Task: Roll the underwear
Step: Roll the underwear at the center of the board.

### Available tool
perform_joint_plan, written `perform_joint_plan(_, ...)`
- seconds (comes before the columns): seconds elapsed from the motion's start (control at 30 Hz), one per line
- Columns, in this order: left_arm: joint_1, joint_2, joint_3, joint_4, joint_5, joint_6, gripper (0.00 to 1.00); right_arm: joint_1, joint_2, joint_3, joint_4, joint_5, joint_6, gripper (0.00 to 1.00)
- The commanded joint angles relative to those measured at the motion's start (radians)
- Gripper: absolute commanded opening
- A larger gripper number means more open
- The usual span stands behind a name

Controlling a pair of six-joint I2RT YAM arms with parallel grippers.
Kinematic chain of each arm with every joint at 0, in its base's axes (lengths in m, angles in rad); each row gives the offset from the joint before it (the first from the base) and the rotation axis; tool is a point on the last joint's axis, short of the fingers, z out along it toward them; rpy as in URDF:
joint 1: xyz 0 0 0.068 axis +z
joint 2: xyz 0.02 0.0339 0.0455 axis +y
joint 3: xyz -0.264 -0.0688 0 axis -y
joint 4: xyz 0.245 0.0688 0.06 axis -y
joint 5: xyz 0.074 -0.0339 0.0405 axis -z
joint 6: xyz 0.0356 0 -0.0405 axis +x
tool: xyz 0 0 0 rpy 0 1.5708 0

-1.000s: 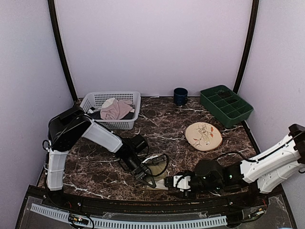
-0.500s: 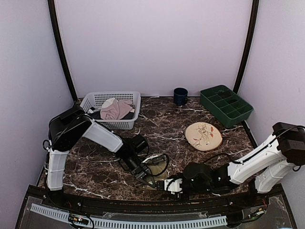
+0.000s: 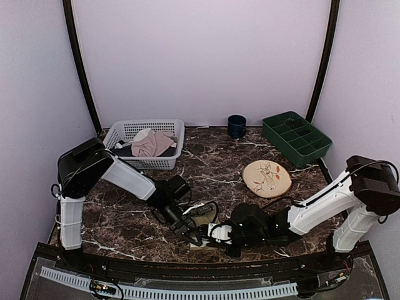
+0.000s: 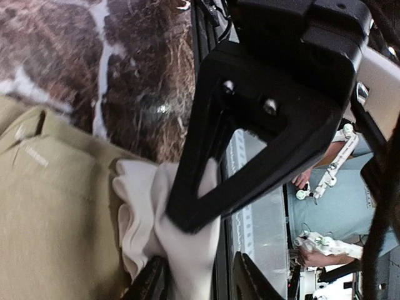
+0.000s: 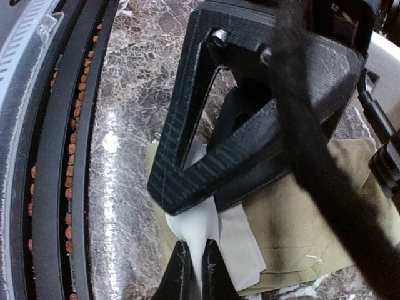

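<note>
The underwear [image 3: 201,240] lies near the table's front edge, olive-khaki cloth [image 4: 56,219] with a bunched cream waistband [image 4: 190,250]. Both grippers meet over it. My right gripper [image 5: 197,275] is shut on a pinched fold of the waistband [image 5: 197,231], with the olive cloth [image 5: 300,219] spread to its right. My left gripper [image 4: 197,281] stands open around the same cream fold; one finger [image 4: 149,282] touches it and the other is apart from it. In the top view the left gripper [image 3: 190,232] and the right gripper [image 3: 219,236] almost touch and hide most of the garment.
A white basket [image 3: 125,131] at the back left holds a pale pink garment [image 3: 153,142]. A round plate [image 3: 267,178], a dark blue cup [image 3: 236,125] and a green compartment tray [image 3: 295,137] stand further back. A black rail [image 5: 56,187] runs along the front edge beside the underwear.
My right arm has reached left to the underwear and its jaws have closed on the cream waistband. My left jaws have opened off that fold.
</note>
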Motion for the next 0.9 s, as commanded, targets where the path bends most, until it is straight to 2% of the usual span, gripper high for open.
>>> perform_joint_plan(0.0, 0.054, -0.059, -0.116, -0.058, -0.376, -0.056, 0.43, -0.025, 0.005, 0.033, -0.058, -0.132, 0.085, 0.0)
perform_joint_plan(0.17, 0.094, -0.329, -0.212, -0.055, -0.567, -0.135, 0.49, -0.055, 0.007, 0.056, -0.107, -0.217, 0.13, 0.0)
perform_joint_plan(0.3, 0.105, -0.585, -0.227, -0.11, -0.795, -0.149, 0.53, -0.103, 0.026, 0.089, -0.135, -0.3, 0.188, 0.0)
perform_joint_plan(0.37, 0.105, -0.698, -0.227, -0.122, -0.878, -0.139, 0.62, -0.124, 0.036, 0.116, -0.161, -0.341, 0.213, 0.0)
perform_joint_plan(0.5, 0.105, -0.913, -0.254, -0.079, -1.028, -0.143, 0.66, -0.147, 0.042, 0.184, -0.245, -0.402, 0.233, 0.0)
perform_joint_plan(0.53, 0.105, -0.96, -0.266, -0.057, -1.084, -0.178, 0.74, -0.154, 0.046, 0.199, -0.261, -0.402, 0.233, 0.0)
perform_joint_plan(0.57, 0.105, -0.999, -0.28, -0.046, -1.136, -0.232, 0.92, -0.162, 0.052, 0.211, -0.272, -0.402, 0.233, 0.0)
perform_joint_plan(0.6, 0.105, -1.037, -0.294, -0.045, -1.189, -0.289, 0.98, -0.172, 0.061, 0.221, -0.282, -0.472, 0.273, 0.0)
perform_joint_plan(0.67, 0.105, -1.091, -0.344, 0.006, -1.186, -0.284, 0.99, -0.195, 0.088, 0.241, -0.299, -0.533, 0.305, 0.0)
perform_joint_plan(0.73, 0.105, -1.112, -0.367, 0.02, -1.125, -0.262, 0.99, -0.217, 0.131, 0.262, -0.316, -0.56, 0.321, 0.0)
perform_joint_plan(0.83, 0.099, -1.085, -0.373, -0.03, -0.932, -0.224, 0.99, -0.246, 0.181, 0.288, -0.318, -0.665, 0.375, 0.0)
perform_joint_plan(0.87, 0.08, -1.064, -0.387, -0.041, -0.906, -0.225, 0.99, -0.255, 0.197, 0.301, -0.319, -0.682, 0.392, 0.0)
